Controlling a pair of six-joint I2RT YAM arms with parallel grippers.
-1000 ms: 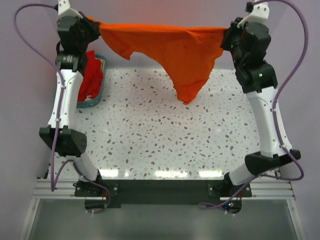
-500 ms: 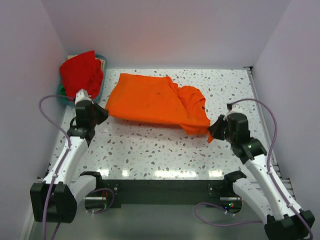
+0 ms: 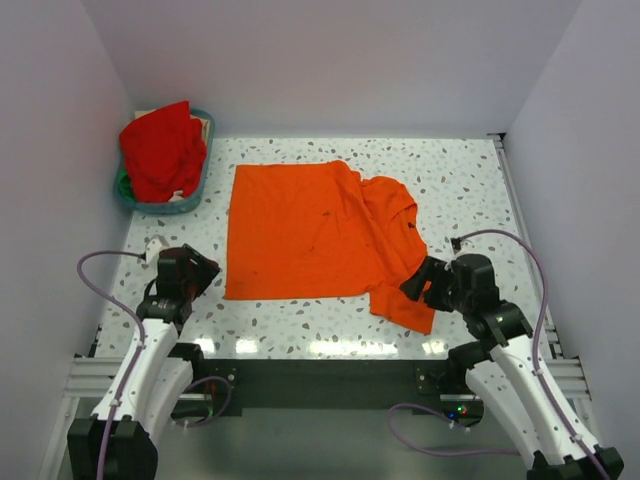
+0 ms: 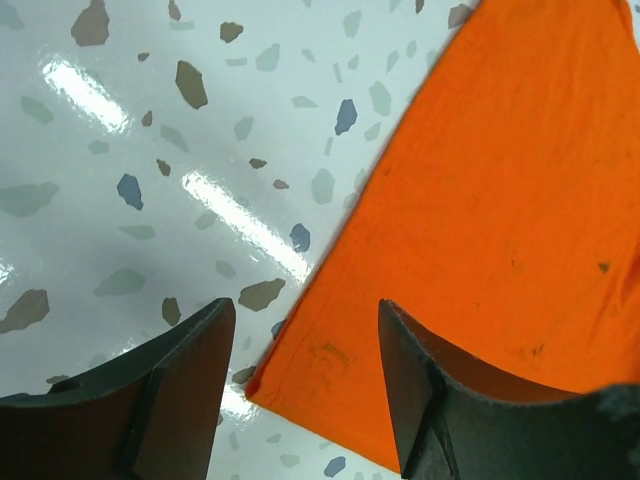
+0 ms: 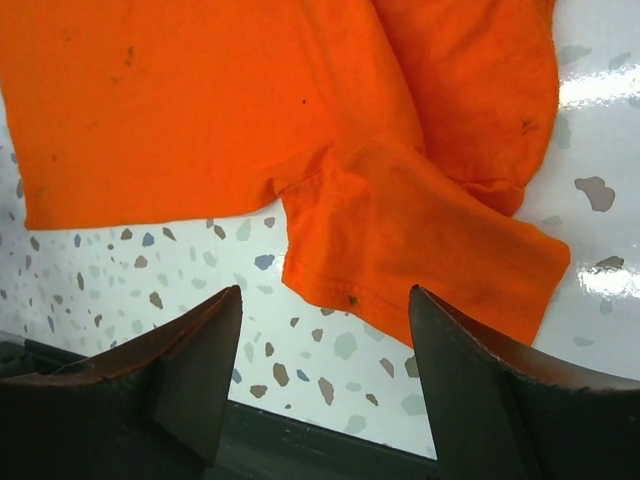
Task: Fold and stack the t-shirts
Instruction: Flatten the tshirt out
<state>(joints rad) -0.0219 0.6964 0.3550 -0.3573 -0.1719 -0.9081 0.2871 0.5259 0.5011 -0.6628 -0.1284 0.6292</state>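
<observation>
So the orange shirt [image 3: 310, 240] lies spread out just ahead of the left gripper [image 3: 203, 272] and right gripper [image 3: 413, 281], both wide and empty. Nothing is folded yet; the red shirt [image 3: 160, 150] is untouched.

orange t-shirt [image 3: 300, 240]: spread on speckled desk [image 3: 460, 190], centre, mostly flat. left part smooth, near-rectangular, edges straight. right side rumpled, cloth doubled over itself, one flap sticking out toward near right corner. few small dark specks on cloth. red t-shirt [image 3: 160, 150]: crumpled heap, unfolded, piled in blue-green basket [image 3: 190, 205] at far left corner, rising above rim. shirts well apart.
</observation>
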